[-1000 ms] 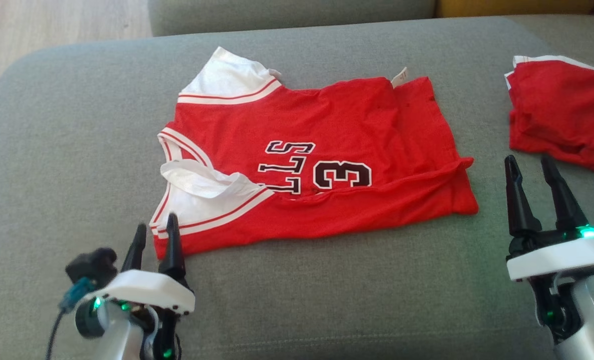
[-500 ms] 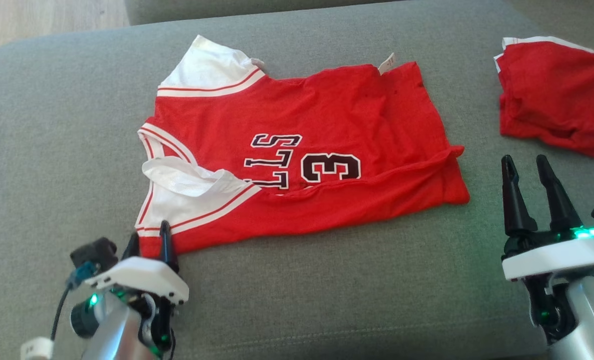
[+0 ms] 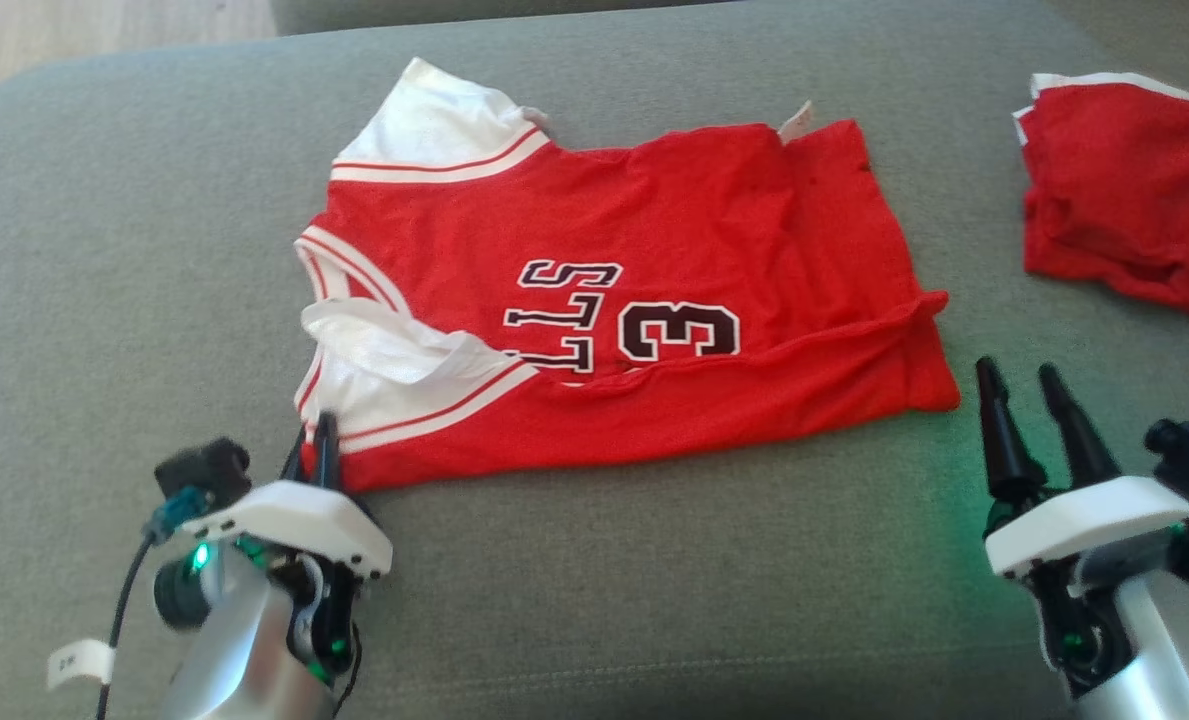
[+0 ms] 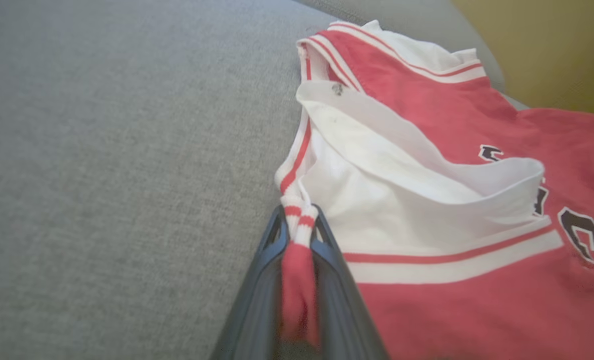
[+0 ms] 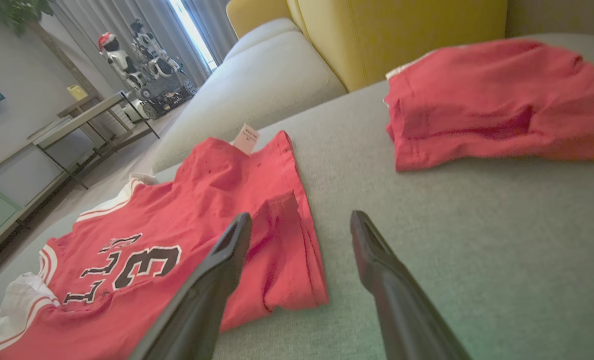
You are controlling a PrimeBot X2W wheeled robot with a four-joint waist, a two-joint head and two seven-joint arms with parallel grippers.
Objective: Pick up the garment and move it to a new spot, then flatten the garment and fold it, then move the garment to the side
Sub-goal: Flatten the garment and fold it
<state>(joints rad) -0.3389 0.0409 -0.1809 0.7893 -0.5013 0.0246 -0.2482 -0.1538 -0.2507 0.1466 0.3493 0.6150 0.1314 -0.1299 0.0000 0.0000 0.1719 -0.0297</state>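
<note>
Just now, the left gripper (image 3: 316, 435) has closed on the shoulder corner of the red jersey (image 3: 674, 230), where its fingers were earlier spread at that corner. The right gripper (image 3: 1016, 370) is now seen lower in the picture, with its fingers spread as before.

Head view: the red jersey is laid out across a grey sofa cushion (image 3: 104, 250), with its white, red-striped shoulders toward the left and its hem toward the right. Dark lettering and the number 3 are printed on it. The nearest shoulder corner is pinched by the left gripper at lower left. The right gripper is held at lower right, near the jersey's hem but apart from it, with nothing between its fingers. A second red garment (image 3: 1124, 190) is seen at far right, well apart from the jersey.

Left wrist view: a bunched strip of red cloth with white trim is squeezed between the two dark fingers of the left gripper (image 4: 297, 215). The rest of the red jersey (image 4: 416, 115) is spread to the right on the grey sofa cushion (image 4: 102, 125).

Right wrist view: the fingers of the right gripper (image 5: 300, 217) are parted above the grey sofa cushion (image 5: 476, 225), close to the hem of the red jersey (image 5: 217, 200). The second red garment (image 5: 501, 95) is seen beyond, before a yellow cushion (image 5: 401, 30).
</note>
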